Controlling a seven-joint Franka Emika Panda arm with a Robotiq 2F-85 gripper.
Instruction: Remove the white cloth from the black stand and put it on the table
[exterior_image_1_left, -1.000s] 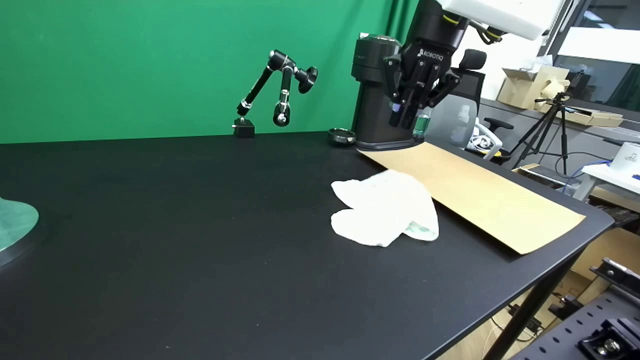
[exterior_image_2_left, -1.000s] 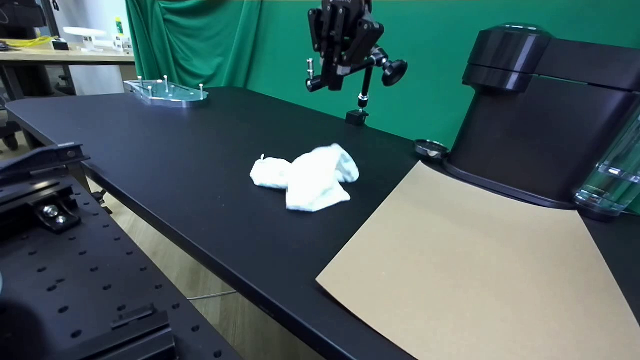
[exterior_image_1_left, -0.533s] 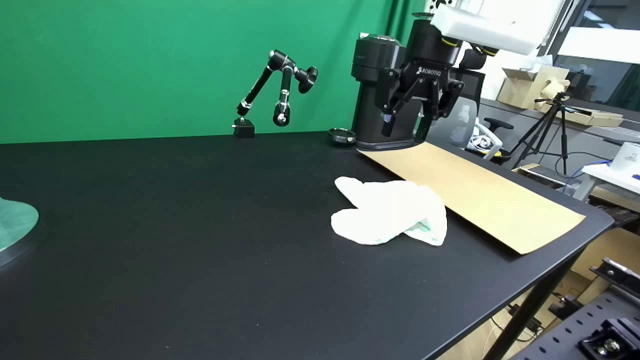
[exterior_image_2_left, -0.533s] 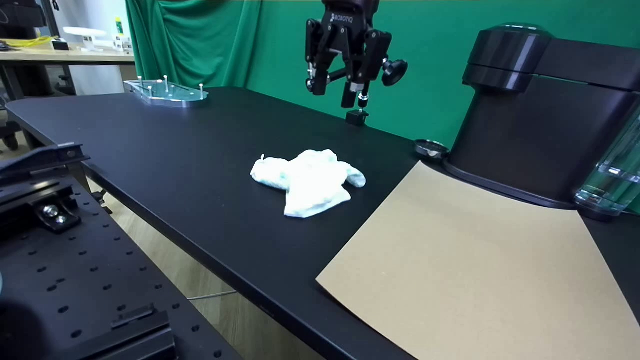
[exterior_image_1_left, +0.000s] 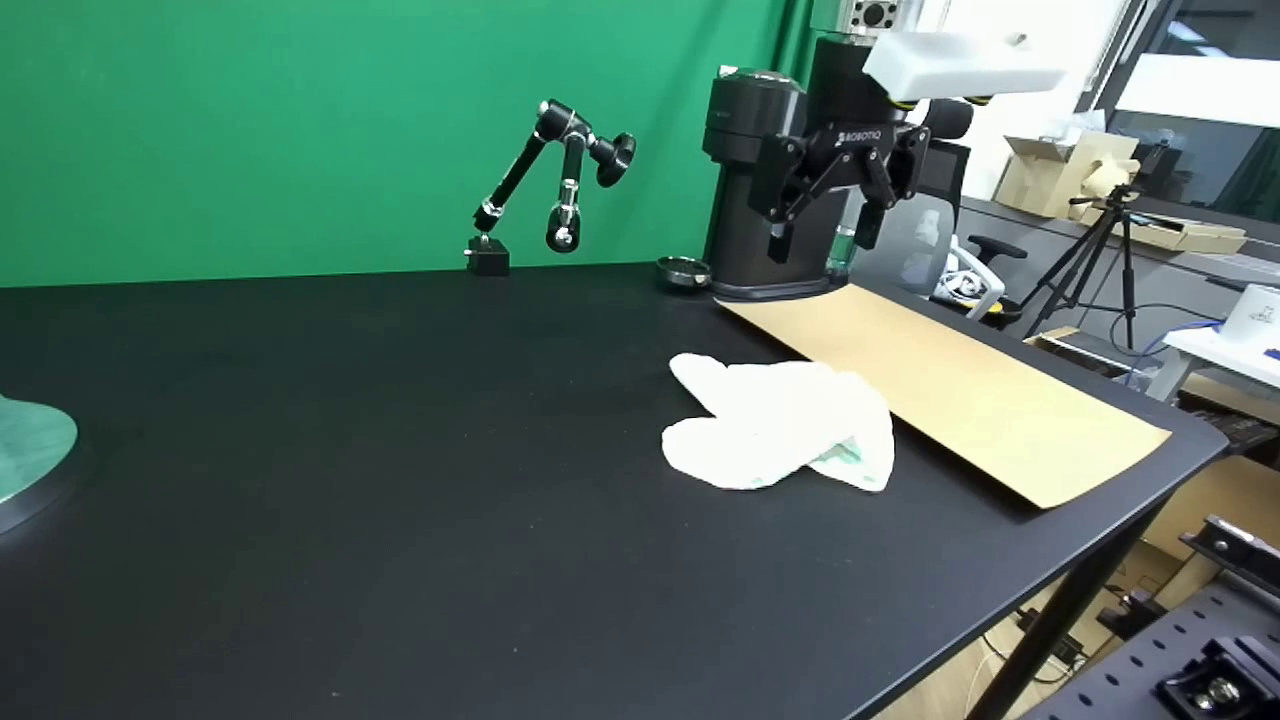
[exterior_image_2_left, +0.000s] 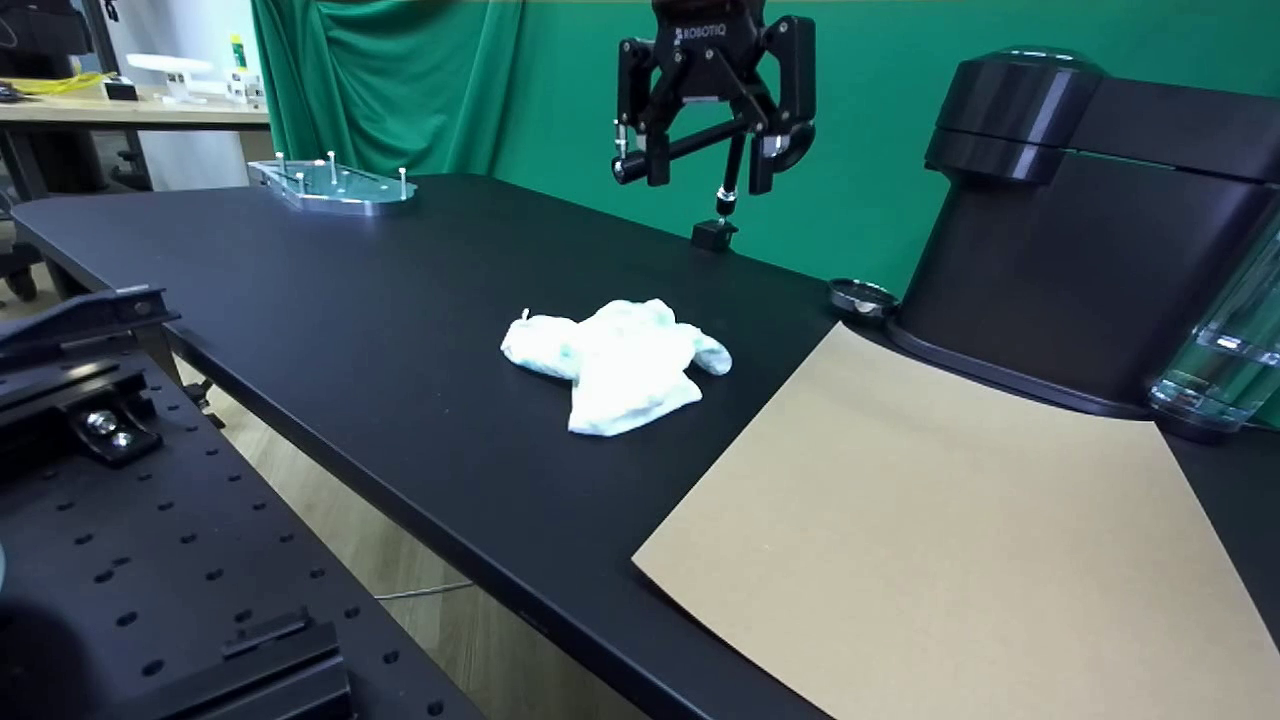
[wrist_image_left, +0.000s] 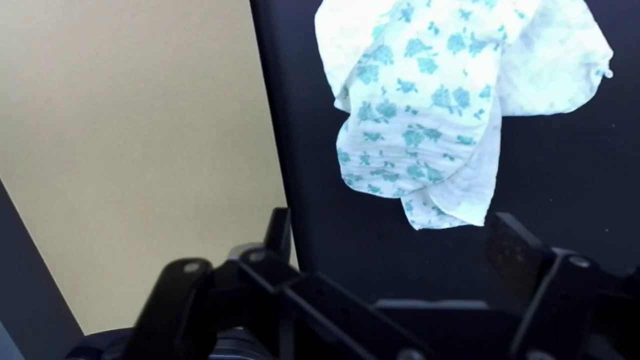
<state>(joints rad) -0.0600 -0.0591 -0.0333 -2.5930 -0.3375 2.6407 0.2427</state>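
Limply, the cloth (exterior_image_2_left: 632, 368) lies on the table (exterior_image_1_left: 400, 480), the tool (exterior_image_2_left: 710, 173) spread above.

On the table (exterior_image_2_left: 350, 290) in an exterior view, the sheet (exterior_image_2_left: 950, 560) lies right of the cloth (exterior_image_2_left: 628, 370), before the coffeemaker (exterior_image_2_left: 1070, 260).

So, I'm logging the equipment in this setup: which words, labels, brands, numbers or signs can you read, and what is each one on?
"ROBOTIQ": on the gripper, legible in both exterior views.
Too small to read: a mark on the white object at the right edge of an exterior view.
No lettering seen: the white cloth, which shows a blue-green floral print in the wrist view.
I can read nothing else.
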